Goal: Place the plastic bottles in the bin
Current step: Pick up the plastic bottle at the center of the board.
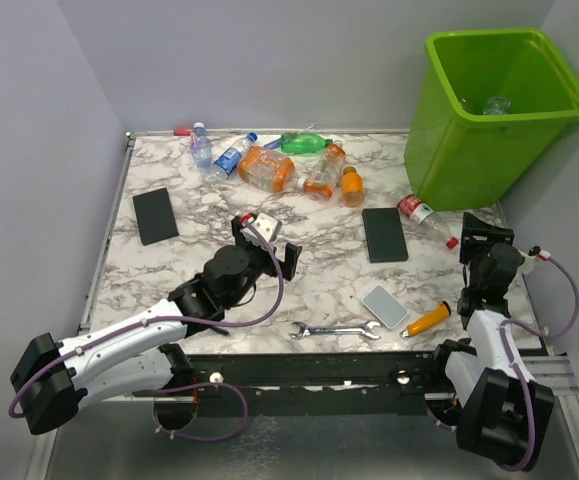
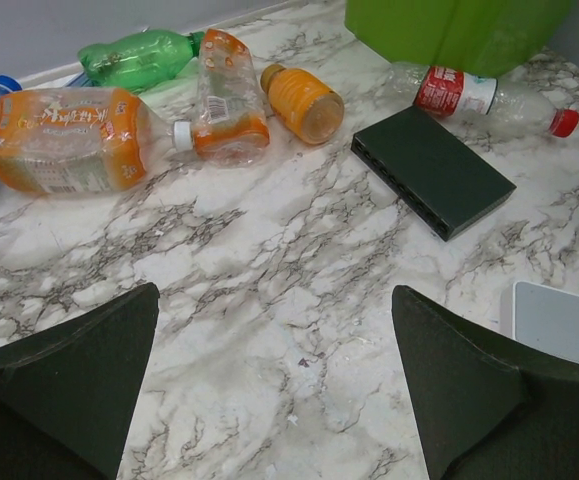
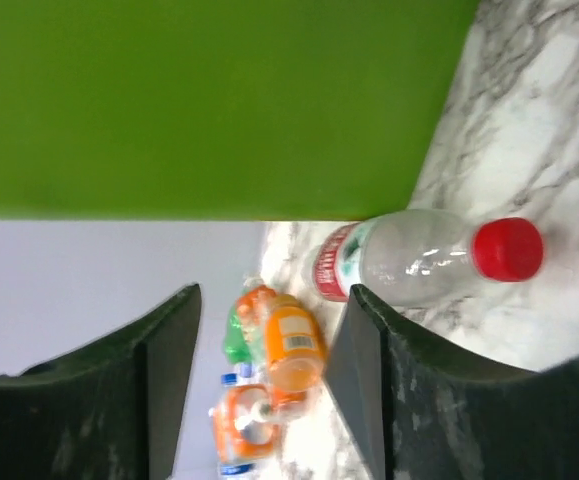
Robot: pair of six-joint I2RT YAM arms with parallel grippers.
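Note:
The lime-green bin (image 1: 469, 140) stands at the back right with one clear bottle (image 1: 496, 104) inside. Several bottles lie at the table's back: two clear with blue labels (image 1: 231, 156), a big orange one (image 1: 266, 167), a green one (image 1: 304, 143), an orange-labelled one (image 1: 324, 170) and a small orange one (image 1: 351, 185). A clear red-capped bottle (image 1: 424, 217) lies by the bin's foot. My left gripper (image 1: 269, 238) is open and empty over bare marble (image 2: 274, 330). My right gripper (image 1: 486, 235) is open and empty (image 3: 269, 310), just near of the red-capped bottle (image 3: 419, 258).
Two black slabs lie at the left (image 1: 155, 215) and centre right (image 1: 384, 234). A grey slab (image 1: 384, 306), a wrench (image 1: 335, 329) and an orange-handled screwdriver (image 1: 426, 320) lie near the front edge. A red-handled tool (image 1: 183, 131) lies at the back left.

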